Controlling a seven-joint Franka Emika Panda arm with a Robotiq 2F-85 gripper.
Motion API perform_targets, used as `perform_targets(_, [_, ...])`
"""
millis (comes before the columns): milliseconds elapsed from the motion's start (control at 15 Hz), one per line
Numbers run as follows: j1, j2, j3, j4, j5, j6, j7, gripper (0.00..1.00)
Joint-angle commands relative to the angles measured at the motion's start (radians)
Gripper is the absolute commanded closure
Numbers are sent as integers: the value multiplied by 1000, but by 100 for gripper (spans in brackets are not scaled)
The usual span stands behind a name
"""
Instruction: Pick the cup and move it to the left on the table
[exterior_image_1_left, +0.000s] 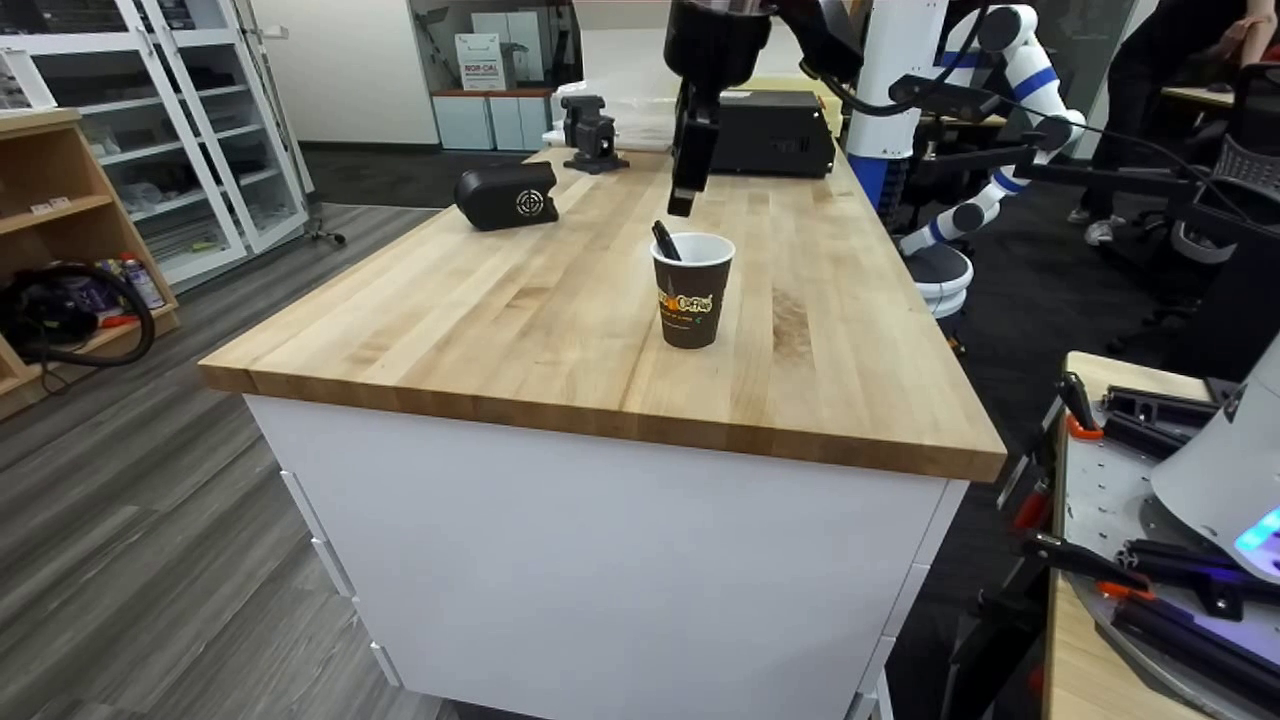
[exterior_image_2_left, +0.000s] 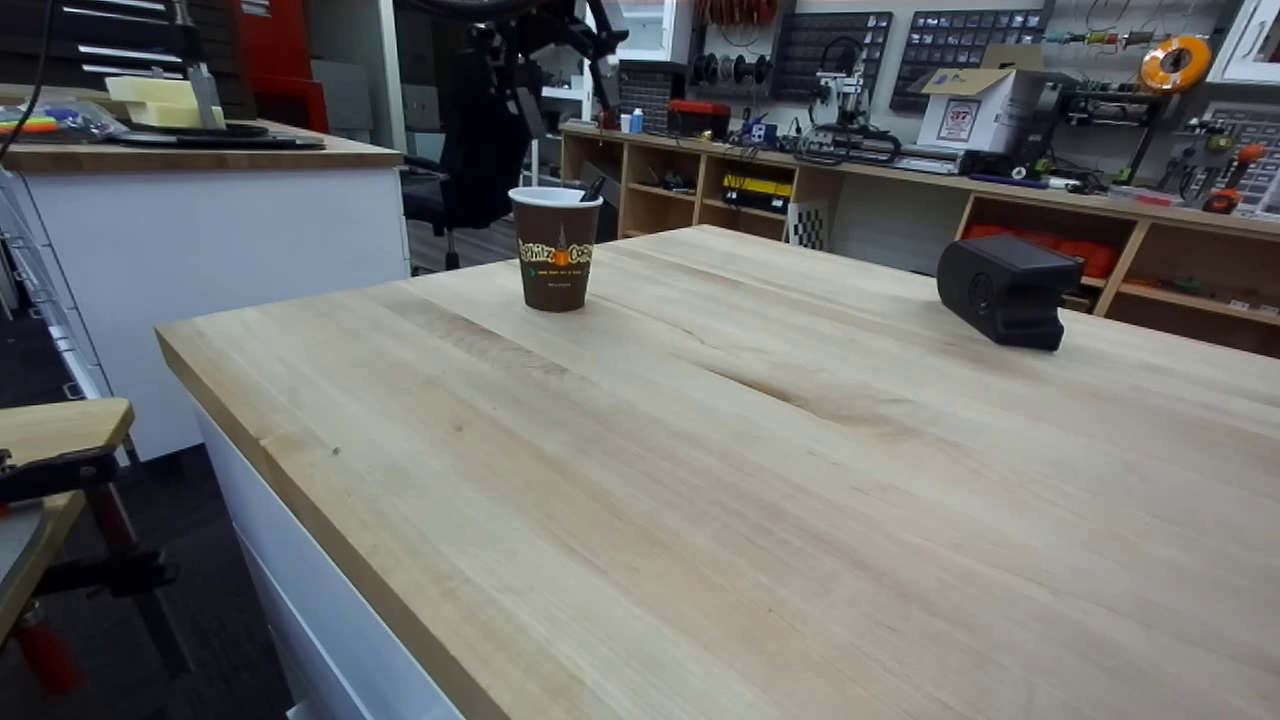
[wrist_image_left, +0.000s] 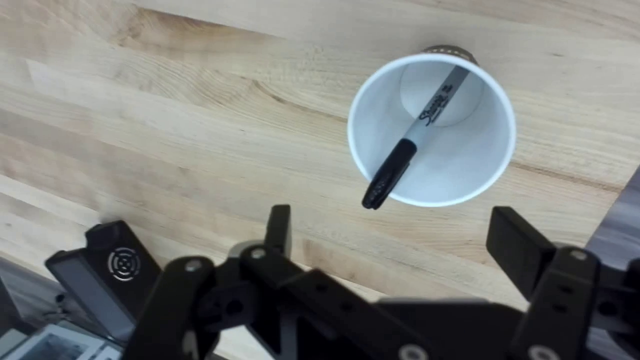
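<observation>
— What do you see at the far left?

— In an exterior view there is a shelf unit of light wood (exterior_image_1_left: 75, 209), and beside it a cabinet with white-framed glass doors (exterior_image_1_left: 190, 130). Before them lies a floor of grey planks (exterior_image_1_left: 160, 540).

— And in the middle?

— There is a large butcher-block table (exterior_image_1_left: 450, 310) of light wood, its grain well visible, on a white base. Near its left edge lies a black box-like device (exterior_image_1_left: 505, 197) with a round white emblem. More to the right, toward the near end, the dark brown cup (exterior_image_1_left: 693, 290) with white rim and yellow lettering stands upright on the table. A grey marker (wrist_image_left: 422, 125) with black cap pokes out over its rim.

— How is the black two-finger gripper (wrist_image_left: 392, 235)?

— It hangs higher than the cup and apart from it. Its fingers are spread wide, and it holds nothing.

— And further to the right?

— At the far end of the table sits a black boxy machine (exterior_image_1_left: 770, 137); after it come a white robot arm (exterior_image_1_left: 1042, 90) with blue bands and a person in dark clothes (exterior_image_1_left: 1128, 90).
</observation>
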Motion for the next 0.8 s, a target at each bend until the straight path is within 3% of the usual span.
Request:
perform_targets(0, [-28,-104,1,-72,23,-36,114,0])
perform_targets(333, [-31,-190,-59,-105,329,-164,-125,0])
perform_targets(733, [-93,-290,-160,-104,443,-386,-252,0])
